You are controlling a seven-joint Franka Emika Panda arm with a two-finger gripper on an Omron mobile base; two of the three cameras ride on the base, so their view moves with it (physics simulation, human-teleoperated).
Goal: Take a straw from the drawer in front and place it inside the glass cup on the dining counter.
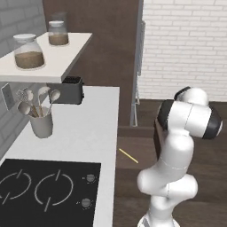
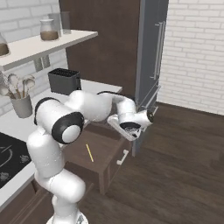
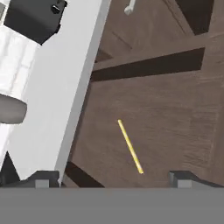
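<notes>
reaching for the straw in the open drawer

the straw (image 3: 130, 147) lies flat and slanted on the floor of the drawer (image 3: 175, 113), beside the counter (image 3: 65, 87). the pincer (image 3: 111, 178) hangs above it, tips spread and empty. best to turn the wrist so the tips straddle the straw's middle, then descend straight.

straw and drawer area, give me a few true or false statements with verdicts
1. The thin yellow straw lies flat in the open dark-brown wooden drawer. True.
2. The two-finger gripper is clamped on the straw. False: its jaws are spread and hover above it.
3. A black toaster sits on the white counter. True.
4. The grey utensil holder is empty. False: it holds spoons.
5. The black cooktop carries a pot. False: it is bare.
</notes>
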